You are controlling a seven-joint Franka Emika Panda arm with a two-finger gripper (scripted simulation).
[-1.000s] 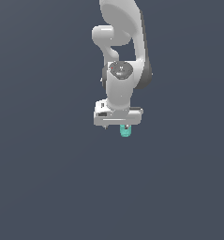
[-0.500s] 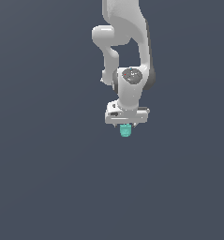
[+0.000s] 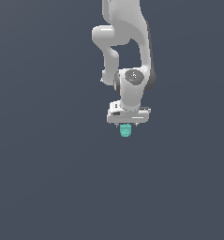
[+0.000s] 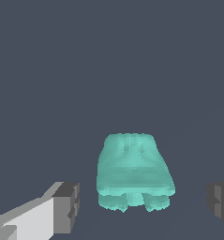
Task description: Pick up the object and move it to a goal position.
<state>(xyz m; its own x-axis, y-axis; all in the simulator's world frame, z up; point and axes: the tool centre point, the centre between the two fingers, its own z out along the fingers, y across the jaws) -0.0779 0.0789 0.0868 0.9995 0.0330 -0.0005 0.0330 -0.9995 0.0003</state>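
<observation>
The object [image 3: 125, 131] is a small teal-green ridged blob, seen in the exterior view just under the white hand of my arm. My gripper [image 3: 126, 123] hangs directly over it with the fingers pointing down. In the wrist view the object [image 4: 134, 168] sits between the two grey fingertips [image 4: 66, 206], with a clear gap on each side. The gripper [image 4: 144, 205] is open and touches nothing. The other fingertip [image 4: 220, 204] is cut off by the picture's edge.
The white arm [image 3: 127, 37] rises from the hand to the top of the exterior view. All around is a plain dark grey ground with no other objects, edges or goal marker in view.
The hand has shifted towards the exterior view's right, first quickly then only slightly, and now sits centred over the object. The object has not moved.
</observation>
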